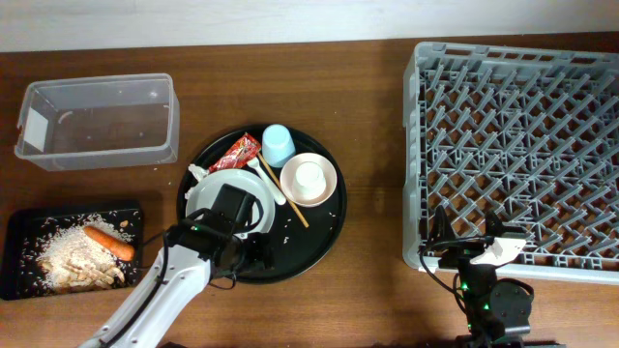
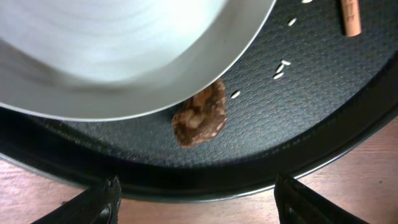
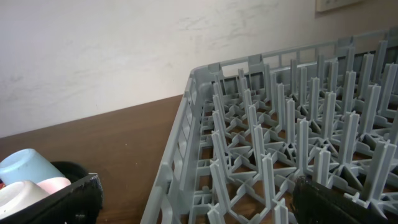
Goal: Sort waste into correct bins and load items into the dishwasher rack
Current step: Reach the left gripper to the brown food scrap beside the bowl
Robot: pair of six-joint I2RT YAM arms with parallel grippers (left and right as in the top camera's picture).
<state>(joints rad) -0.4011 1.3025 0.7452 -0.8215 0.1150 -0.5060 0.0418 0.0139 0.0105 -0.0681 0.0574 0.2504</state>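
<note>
My left gripper (image 2: pixel 196 208) hangs closest to the lens, its dark fingertips (image 2: pixel 102 202) spread wide with nothing between them, over the front edge of the big round black tray (image 2: pixel 298 130). Just past them a brown nut-like scrap (image 2: pixel 200 115) lies on the tray's pebbled floor, its top tucked under the rim of the round white plate (image 2: pixel 112 56). The plate is a blur here, so I cannot tell whether the two touch. A few grains of white rice (image 2: pixel 281 68) lie scattered beside the scrap, and the end of a wooden chopstick (image 2: pixel 349 17) shows beyond them. At the tray's back edge sit a red shiny wrapper (image 1: pixel 237 153) and a light blue cup (image 1: pixel 278 145), with a white-pink bowl (image 1: pixel 311 180) toward its right edge. A clear rectangular plastic box (image 1: pixel 97 121) stands at the back left corner of the brown wooden table (image 1: pixel 372 126). A shallow black rectangular tray (image 1: pixel 19 227) at the front left corner carries more white rice and an orange carrot (image 1: pixel 108 242). My right gripper (image 3: pixel 202 208) is likewise spread wide and empty, at the front left corner of the large square grey plastic rack (image 3: pixel 280 143), which fills the table's right side.
</note>
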